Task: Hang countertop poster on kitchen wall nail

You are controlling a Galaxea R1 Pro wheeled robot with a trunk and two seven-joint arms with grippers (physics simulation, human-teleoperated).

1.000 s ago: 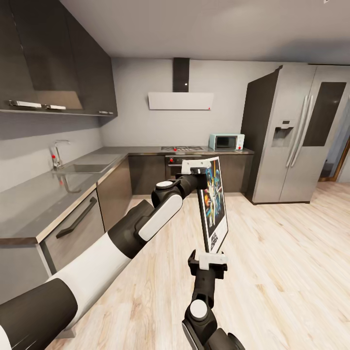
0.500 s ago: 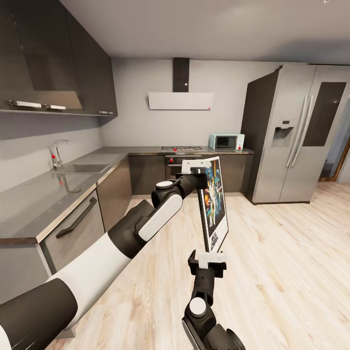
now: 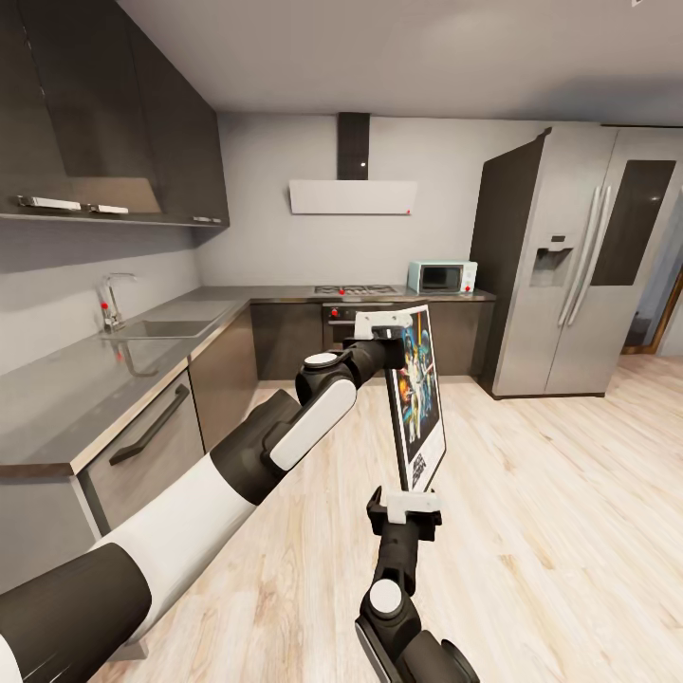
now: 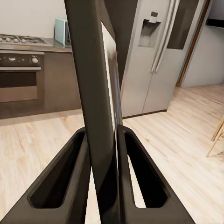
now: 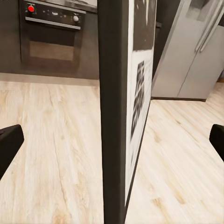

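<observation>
The poster [image 3: 417, 398] stands upright in mid-air over the wood floor, edge-on to me, with its dark blue artwork and white border facing right. My left gripper [image 3: 384, 332] is shut on its top edge; in the left wrist view the fingers [image 4: 79, 154] clamp the black frame of the poster [image 4: 100, 93]. My right gripper [image 3: 408, 500] sits at the poster's bottom edge and is open. Its fingertips [image 5: 9, 142] stand far apart on either side of the poster [image 5: 114, 93]. The kitchen countertop [image 3: 57, 398] runs along the left wall.
A sink with tap [image 3: 166, 327] is set in the countertop. Hob, oven [image 3: 346, 318] and white hood [image 3: 353, 196] line the back wall, beside a teal microwave [image 3: 442, 276]. A silver fridge [image 3: 579, 275] stands at the right. Dark upper cabinets [image 3: 114, 123] hang at the left.
My right gripper has edged slightly upward at the poster's bottom edge. The left arm and the poster have barely shifted.
</observation>
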